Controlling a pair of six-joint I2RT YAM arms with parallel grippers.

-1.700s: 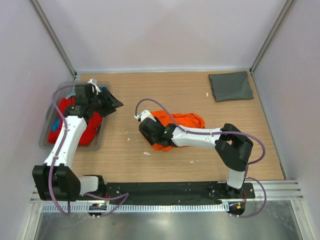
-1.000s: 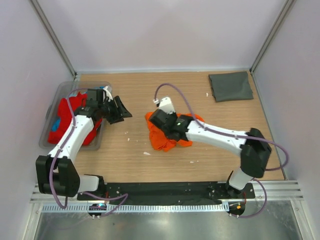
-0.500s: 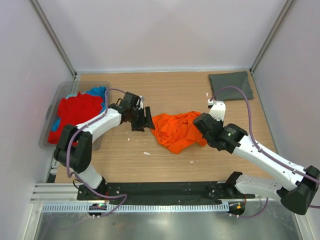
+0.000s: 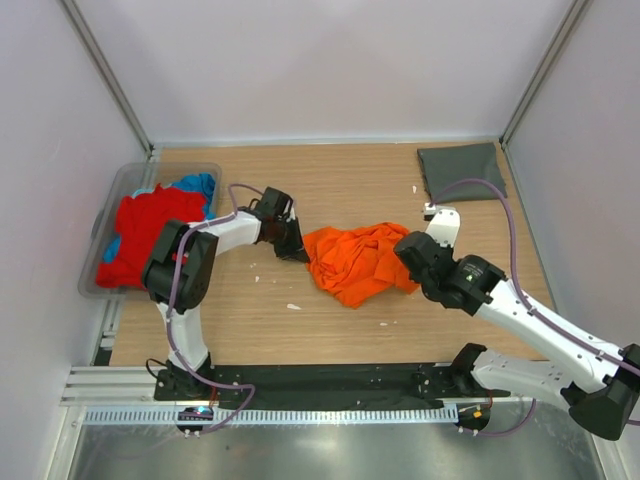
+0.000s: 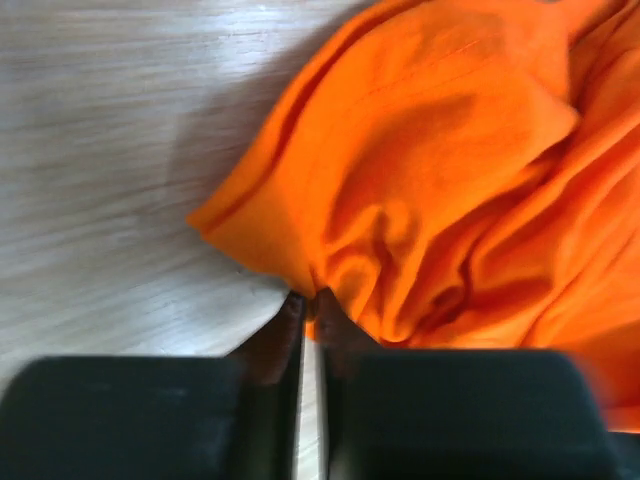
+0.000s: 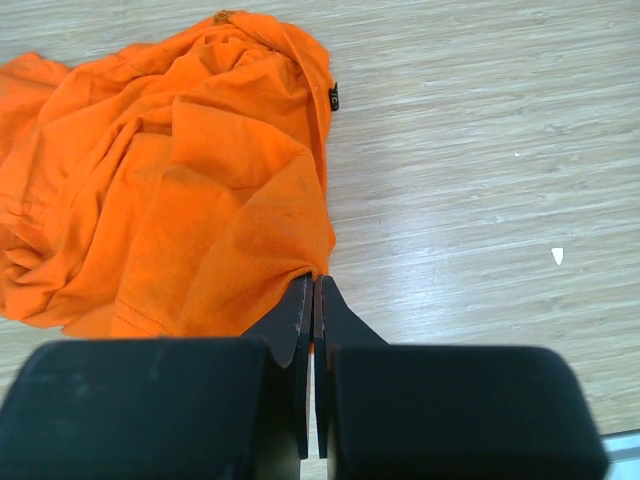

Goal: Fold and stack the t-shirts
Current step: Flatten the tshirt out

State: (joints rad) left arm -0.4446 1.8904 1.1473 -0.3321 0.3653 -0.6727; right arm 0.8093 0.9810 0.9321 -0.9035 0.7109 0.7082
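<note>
Though crumpled, one orange t-shirt (image 4: 355,262)

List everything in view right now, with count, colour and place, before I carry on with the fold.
orange t-shirt: one, bright orange, crumpled mid-table
grey t-shirt: one, dark grey, folded flat, far right corner
red t-shirt: one, red, heaped in the tub
blue cloth: one, blue, tub's far end, mostly hidden
tub: one, clear plastic, table's left side
scraps: a few, white, scattered on the wood
table: one, light wood
left gripper: black, shut on the orange t-shirt's left edge
right gripper: black, shut on its right edge
</note>
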